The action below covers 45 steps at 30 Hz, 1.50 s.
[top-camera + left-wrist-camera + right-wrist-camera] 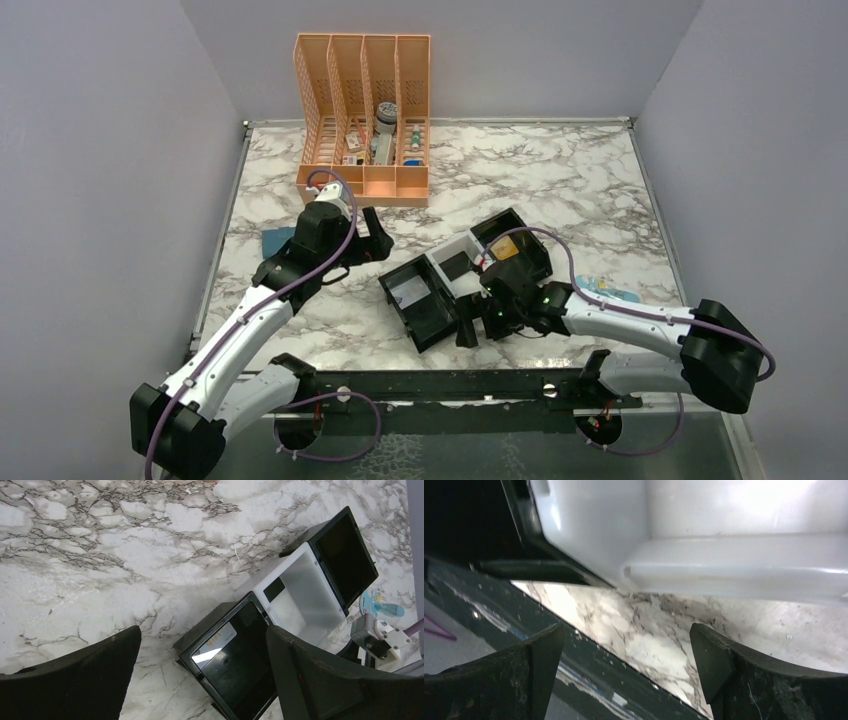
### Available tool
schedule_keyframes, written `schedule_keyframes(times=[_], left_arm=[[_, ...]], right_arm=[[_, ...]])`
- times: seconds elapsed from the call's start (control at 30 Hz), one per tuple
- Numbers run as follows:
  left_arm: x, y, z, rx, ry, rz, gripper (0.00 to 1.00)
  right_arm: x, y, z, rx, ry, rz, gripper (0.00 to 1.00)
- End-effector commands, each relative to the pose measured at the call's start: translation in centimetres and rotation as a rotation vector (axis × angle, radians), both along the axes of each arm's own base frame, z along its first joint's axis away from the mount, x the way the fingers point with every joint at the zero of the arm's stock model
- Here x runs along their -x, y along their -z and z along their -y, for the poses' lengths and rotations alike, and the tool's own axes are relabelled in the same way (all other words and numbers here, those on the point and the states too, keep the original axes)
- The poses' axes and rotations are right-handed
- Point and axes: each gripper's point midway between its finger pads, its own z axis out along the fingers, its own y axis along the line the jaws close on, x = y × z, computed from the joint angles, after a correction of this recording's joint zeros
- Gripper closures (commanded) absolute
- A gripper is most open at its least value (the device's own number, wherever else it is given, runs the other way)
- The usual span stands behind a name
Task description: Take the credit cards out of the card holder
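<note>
1. Hanging at the 10 o'clock of the tray point(300, 600), the left gripper point(202, 630) gapes empty; the right gripper point(626, 630), also released, sits at its 6 o'clock.
2. Credit cards point(274, 588) lie in the tray, print unreadable.
3. Card holder point(277, 241): tray's 9 o'clock, half under the left arm point(250, 320).

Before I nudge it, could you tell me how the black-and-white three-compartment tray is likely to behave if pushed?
The tray looks thin-walled and rigid, so it is probably light and would move in one piece. The table looks glossy, so it may slide or swivel readily. The card lying flat in one black compartment might shift about.
</note>
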Motion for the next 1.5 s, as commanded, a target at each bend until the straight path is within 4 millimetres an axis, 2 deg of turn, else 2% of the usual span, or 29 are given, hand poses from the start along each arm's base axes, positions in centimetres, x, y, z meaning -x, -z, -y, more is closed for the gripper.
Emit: schedule_keyframes(times=[0.0,0.13,0.33,0.6,0.87,1.03,1.17,1.37,1.47], left_arm=[[0.1,0.5,-0.5,-0.007,-0.029,-0.006,0.01],[0.4,1.7,-0.3,-0.011,-0.026,-0.054,0.01],[0.4,2.2,-0.5,-0.012,-0.043,-0.068,0.01],[0.6,3.5,-0.8,-0.018,-0.071,-0.102,0.01],[0.3,4.0,-1.9,-0.063,-0.120,-0.095,0.01],[-0.9,4.1,-3.8,-0.146,-0.195,-0.111,0.01],[-2.5,4.0,-6.4,-0.145,-0.283,-0.135,0.01],[-4.7,3.8,-12.5,-0.175,-0.484,-0.147,0.01],[-5.7,4.6,-15.2,-0.172,-0.582,-0.191,0.01]], right_arm=[[-3.6,-0.7,-2.4,-0.110,0.186,0.100,0.01],[-4.1,-0.1,-3.3,-0.123,0.198,0.099,0.00],[-4.6,-0.3,-6.0,-0.183,0.134,0.085,0.00],[-6.0,-0.8,-9.5,-0.251,0.134,0.061,0.01],[-9.8,-0.9,-11.8,-0.203,0.154,0.151,0.01],[-12.5,-0.9,-11.9,-0.157,0.200,0.213,0.01],[-13.8,-0.6,-11.8,-0.134,0.206,0.220,0.01],[-13.9,-0.8,-11.4,-0.130,0.183,0.231,0.01],[-12.8,-1.6,-11.9,-0.162,0.071,0.234,0.01]])
